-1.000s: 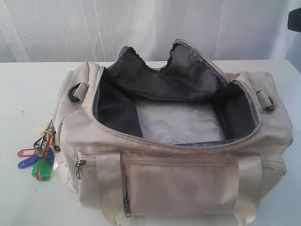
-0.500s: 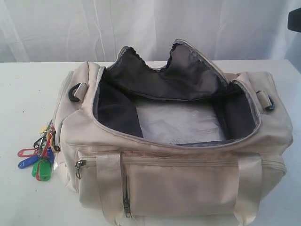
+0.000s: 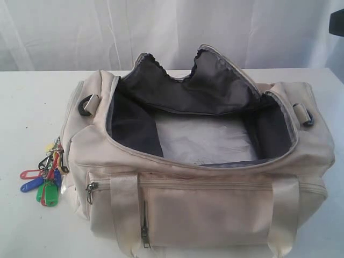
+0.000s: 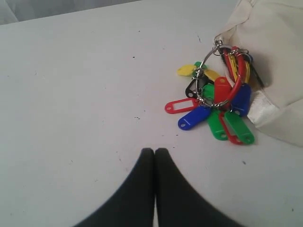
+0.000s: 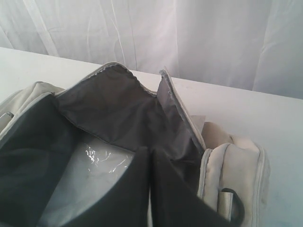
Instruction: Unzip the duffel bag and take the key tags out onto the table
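The cream duffel bag (image 3: 204,209) lies unzipped on the white table (image 3: 21,102), its dark grey lining (image 3: 134,129) and a pale plastic sheet (image 3: 207,140) showing inside. The key tags (image 3: 45,180), red, blue, green and yellow on a metal ring, lie on the table against the bag's left end; in the left wrist view the key tags (image 4: 213,101) rest beside the bag (image 4: 279,42). My left gripper (image 4: 155,151) is shut and empty, over bare table a little short of the tags. My right gripper (image 5: 150,152) is shut and empty, hovering above the open bag (image 5: 236,161). Neither gripper shows in the exterior view.
A white curtain (image 3: 172,27) hangs behind the table. A dark strap ring (image 3: 86,105) sits at the bag's left end and another ring (image 3: 306,115) at its right end. Small dark specks dot the tabletop (image 4: 135,117).
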Controlling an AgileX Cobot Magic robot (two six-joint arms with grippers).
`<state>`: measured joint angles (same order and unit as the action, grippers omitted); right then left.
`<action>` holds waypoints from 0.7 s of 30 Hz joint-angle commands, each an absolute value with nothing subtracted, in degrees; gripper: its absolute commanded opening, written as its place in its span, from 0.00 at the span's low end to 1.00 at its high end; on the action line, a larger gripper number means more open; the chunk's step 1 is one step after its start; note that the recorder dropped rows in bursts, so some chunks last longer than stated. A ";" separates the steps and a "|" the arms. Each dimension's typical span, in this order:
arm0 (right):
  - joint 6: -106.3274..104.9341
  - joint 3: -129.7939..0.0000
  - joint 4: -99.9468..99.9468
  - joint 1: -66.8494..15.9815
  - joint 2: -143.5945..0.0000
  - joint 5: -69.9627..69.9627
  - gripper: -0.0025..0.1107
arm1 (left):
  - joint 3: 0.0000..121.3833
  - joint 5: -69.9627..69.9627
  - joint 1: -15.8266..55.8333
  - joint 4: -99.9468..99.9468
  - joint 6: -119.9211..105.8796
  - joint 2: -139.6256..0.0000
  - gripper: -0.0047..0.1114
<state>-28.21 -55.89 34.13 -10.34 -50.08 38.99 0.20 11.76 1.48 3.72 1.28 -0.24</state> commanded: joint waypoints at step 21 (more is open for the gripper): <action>-28.19 -55.70 32.91 -16.14 -46.60 38.12 0.02 | 0.00 11.91 1.33 4.37 1.29 0.00 0.04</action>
<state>-28.21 -55.89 33.29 -14.52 -48.40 38.85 0.20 11.76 1.48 4.12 1.28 -0.24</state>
